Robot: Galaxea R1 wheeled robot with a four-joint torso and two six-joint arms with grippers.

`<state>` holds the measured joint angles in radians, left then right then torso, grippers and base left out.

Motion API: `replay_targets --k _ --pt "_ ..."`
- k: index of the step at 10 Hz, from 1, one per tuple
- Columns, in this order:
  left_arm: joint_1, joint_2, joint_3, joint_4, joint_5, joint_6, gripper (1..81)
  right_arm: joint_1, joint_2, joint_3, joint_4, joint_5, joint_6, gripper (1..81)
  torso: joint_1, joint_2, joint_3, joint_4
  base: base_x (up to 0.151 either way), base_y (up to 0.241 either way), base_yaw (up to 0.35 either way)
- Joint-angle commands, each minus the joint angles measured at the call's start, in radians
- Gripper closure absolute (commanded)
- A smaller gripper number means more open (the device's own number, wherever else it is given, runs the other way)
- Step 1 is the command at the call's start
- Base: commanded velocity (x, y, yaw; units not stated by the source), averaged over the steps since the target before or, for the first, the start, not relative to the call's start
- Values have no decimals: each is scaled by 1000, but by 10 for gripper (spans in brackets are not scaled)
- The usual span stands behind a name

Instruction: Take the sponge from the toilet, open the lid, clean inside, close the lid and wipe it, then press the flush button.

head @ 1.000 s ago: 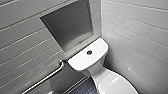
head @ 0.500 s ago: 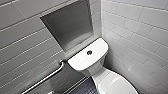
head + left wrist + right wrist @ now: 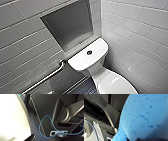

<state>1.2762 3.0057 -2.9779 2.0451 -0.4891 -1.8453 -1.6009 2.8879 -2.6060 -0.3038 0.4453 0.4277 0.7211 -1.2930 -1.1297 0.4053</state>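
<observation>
Toilet (image 3: 80,60) below wall niche (image 3: 70,27), grab bar (image 3: 47,77) at left.

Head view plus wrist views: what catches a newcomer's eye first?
The bright blue sponge, pitted and close up in the right wrist view. In the head view, the white toilet sits in a tiled corner, a dark button on its tank top, below a grey wall niche.

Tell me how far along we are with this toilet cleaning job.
Done: pickup looks complete; the sponge is off the toilet, carried close at the right wrist against the robot's body. In hand: nothing is at work on the toilet; its lid lies shut. Left: the flush button at least. Whether the inside clean and the lid wipe have happened cannot be told.
</observation>
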Motion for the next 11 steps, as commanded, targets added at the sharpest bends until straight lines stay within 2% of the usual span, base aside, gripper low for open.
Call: replay_targets --k 1,2,3,7,8,9,10,11 --pt "79 144 -208 -206 182 276 10 -31 17 12 -18 -57 3 811 0 0 0 0 0 0 0" --pt "98 179 -210 -227 297 291 10 -31 13 12 -17 -57 3 811 0 0 0 0 0 0 0" --pt "101 197 -211 -237 372 281 10 -29 13 12 -18 -59 3 811 0 0 0 0 0 0 0" --pt "159 111 -147 -281 279 281 10 -15 10 9 -20 -68 3 811 0 0 0 0 0 0 0" --pt "159 119 -148 -286 296 305 10 -18 9 6 -20 -91 3 811 0 0 0 0 0 0 0" --pt "164 127 -147 -360 337 380 10 -20 6 -5 -31 -96 3 811 0 0 0 0 0 0 0" --pt "165 136 -147 -556 411 499 10 -23 6 -15 -24 -99 3 811 0 0 0 0 0 0 0" --pt "165 139 -144 -747 432 670 10 -25 4 -20 -23 -106 5 811 0 0 0 0 0 0 0"
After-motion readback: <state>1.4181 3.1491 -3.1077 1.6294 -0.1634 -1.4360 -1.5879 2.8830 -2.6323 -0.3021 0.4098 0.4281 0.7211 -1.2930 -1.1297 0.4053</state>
